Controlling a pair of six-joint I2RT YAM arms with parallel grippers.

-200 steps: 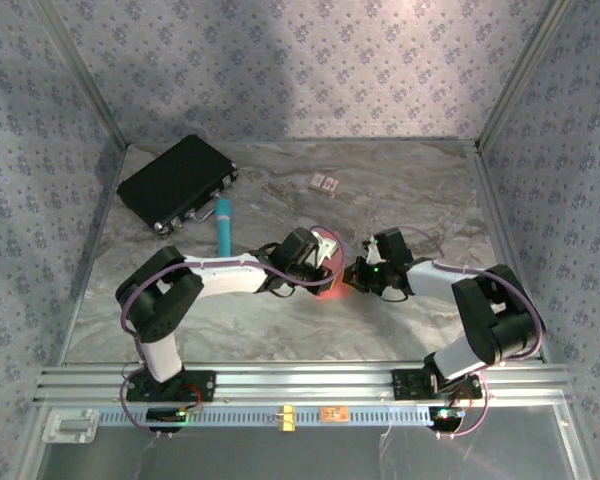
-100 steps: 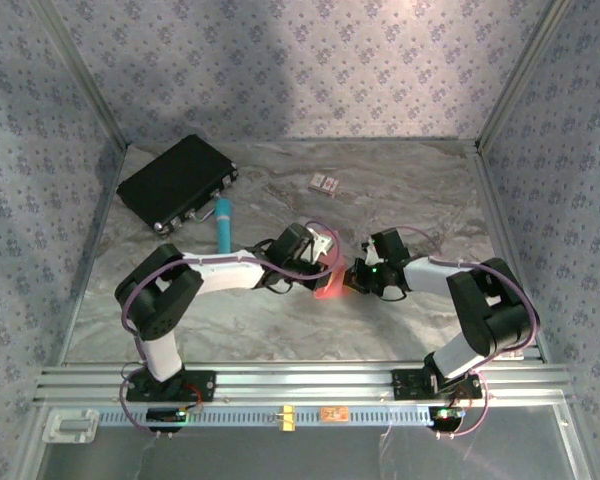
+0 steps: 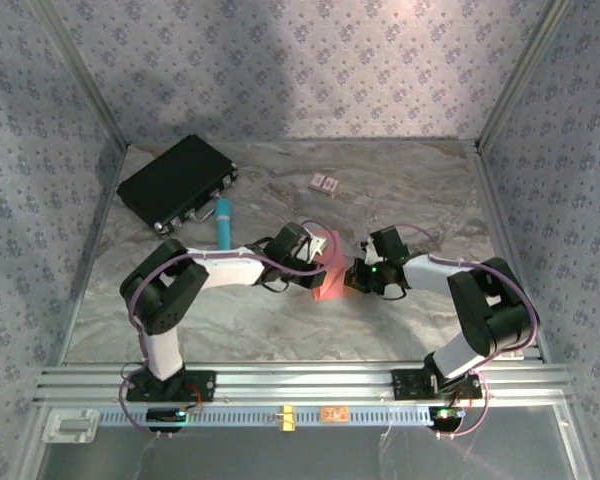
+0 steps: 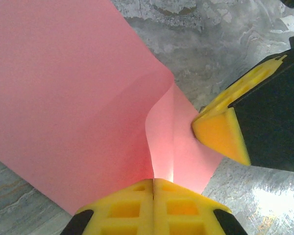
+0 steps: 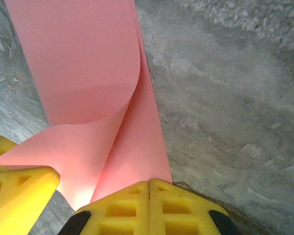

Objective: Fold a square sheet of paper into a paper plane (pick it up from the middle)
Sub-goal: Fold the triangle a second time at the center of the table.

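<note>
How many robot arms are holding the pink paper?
2. The left arm reaches in from the left and the right arm from the right. Each pinches an edge of the pink paper in shut jaws.

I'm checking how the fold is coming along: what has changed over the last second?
Little. The right gripper stayed almost in place beside the left gripper. The pink sheet between them seems to stand a bit more upright and bowed. Both grippers stay shut on the sheet. The case, marker and small card have not moved.
</note>
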